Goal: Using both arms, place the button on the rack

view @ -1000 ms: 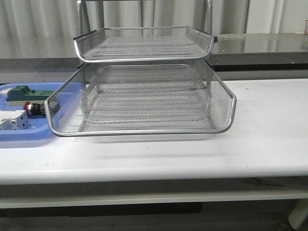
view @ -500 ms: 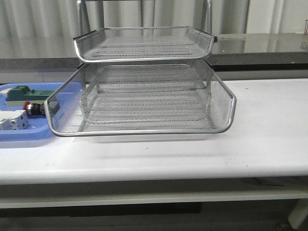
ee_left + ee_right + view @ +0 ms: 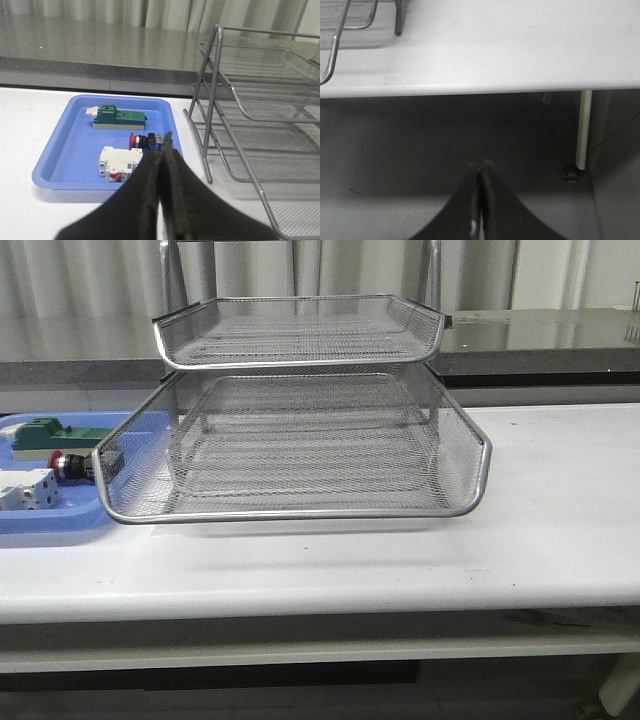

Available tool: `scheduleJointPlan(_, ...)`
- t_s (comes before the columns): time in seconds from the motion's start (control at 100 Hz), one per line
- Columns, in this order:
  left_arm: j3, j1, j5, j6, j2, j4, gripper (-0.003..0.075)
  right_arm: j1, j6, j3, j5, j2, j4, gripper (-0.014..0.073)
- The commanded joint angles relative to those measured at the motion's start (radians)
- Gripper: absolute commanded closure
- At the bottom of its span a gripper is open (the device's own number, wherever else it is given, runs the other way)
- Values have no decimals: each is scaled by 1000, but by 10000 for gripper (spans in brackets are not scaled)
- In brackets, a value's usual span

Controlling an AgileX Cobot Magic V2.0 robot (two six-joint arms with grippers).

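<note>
A red-capped button (image 3: 141,141) is sitting with a green block (image 3: 119,116) and a white block (image 3: 120,162) in a blue tray (image 3: 60,150). The silver mesh rack (image 3: 300,430) is gleaming on the white table (image 3: 540,530).

Blue tray (image 3: 55,165) on white table (image 3: 560,520), holding green block (image 3: 119,116) and white block (image 3: 119,163), well apart; grey counter (image 3: 560,335) behind.

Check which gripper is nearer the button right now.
Left. The left gripper hangs shut near the button in the blue tray; the right gripper hangs out past the table edge, off by the rack's far side.
</note>
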Motion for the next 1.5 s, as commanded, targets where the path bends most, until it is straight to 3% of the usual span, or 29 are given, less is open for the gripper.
scheduleJointPlan(0.0,-142,2,25,-7,130,-8,741,1,0,-34,-53,6,-14,660)
scheduleJointPlan(0.17,-382,2,250,107,375,27,741,1,0,-34,-53,6,-14,660)
scheduleJointPlan(0.41,-627,2,381,212,645,31,741,1,0,-34,-53,6,-14,660)
scheduleJointPlan(0.66,-752,2,498,299,829,31,740,1,0,-34,-53,6,-14,660)
scheduleJointPlan(0.91,-770,2,535,342,864,22,720,1,0,-34,-53,6,-14,660)
scheduleJointPlan(1.05,-770,2,544,350,864,22,549,1,0,-34,-53,6,-14,660)
scheduleJointPlan(1.24,-770,2,569,370,864,22,121,1,0,-34,-53,6,-14,660)
scheduleJointPlan(1.31,-770,2,569,370,864,22,71,1,0,-34,-53,6,-14,660)
scheduleJointPlan(1.49,-770,2,551,368,864,-56,105,1,0,-34,-53,6,-14,660)
